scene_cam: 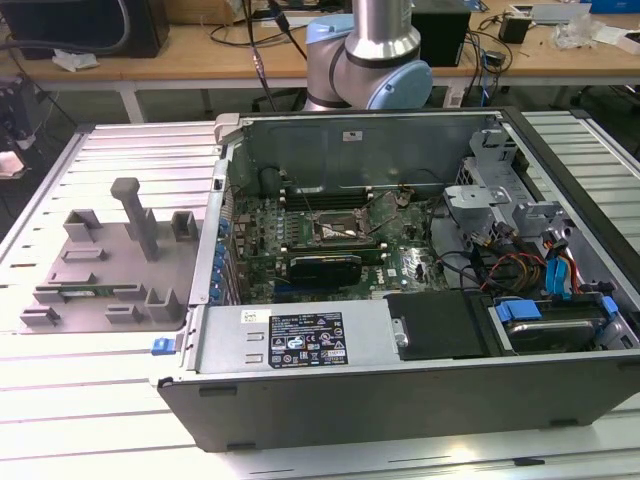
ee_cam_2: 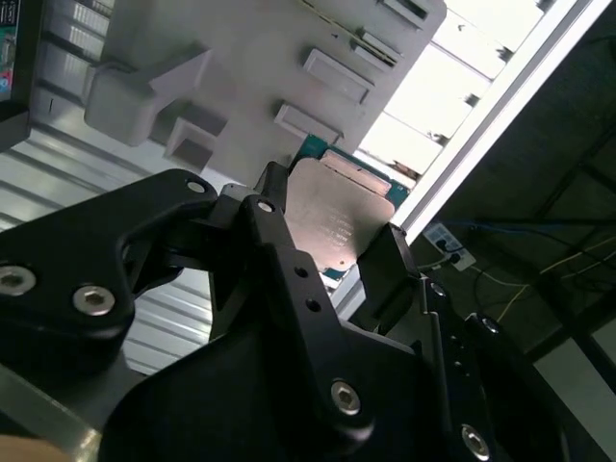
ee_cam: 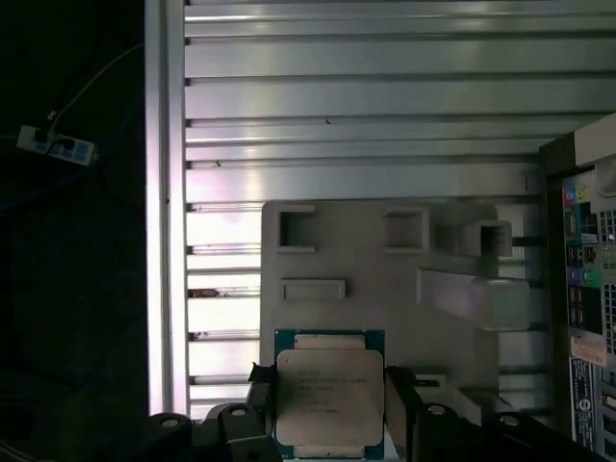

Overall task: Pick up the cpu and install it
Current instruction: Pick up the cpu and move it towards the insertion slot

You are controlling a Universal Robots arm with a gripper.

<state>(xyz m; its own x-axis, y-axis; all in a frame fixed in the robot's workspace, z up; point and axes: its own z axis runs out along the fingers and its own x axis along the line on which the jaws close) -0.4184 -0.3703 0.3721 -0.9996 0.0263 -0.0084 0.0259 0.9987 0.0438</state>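
Note:
My gripper [ee_cam: 330, 404] is shut on the cpu [ee_cam: 329, 385], a flat square chip with a silver top and a green rim. One dark finger [ee_cam: 398, 390] presses on each side of it. In the second wrist view the cpu [ee_cam_2: 332, 217] sits between the same fingers [ee_cam_2: 272, 221] of the gripper [ee_cam_2: 332, 241], held in the air over the grey parts holder [ee_cam_2: 241, 58]. The motherboard's dark socket frame [scene_cam: 340, 232] lies open inside the computer case [scene_cam: 400, 400] in the exterior view.
The grey parts holder [scene_cam: 110, 260] with raised posts lies on the slatted metal table [scene_cam: 60, 400] at the exterior view's left, with a green memory stick [scene_cam: 90, 292] in it. The arm's base [scene_cam: 370, 50] stands behind the case. Cables and drive bays [scene_cam: 540, 260] fill the case's right side.

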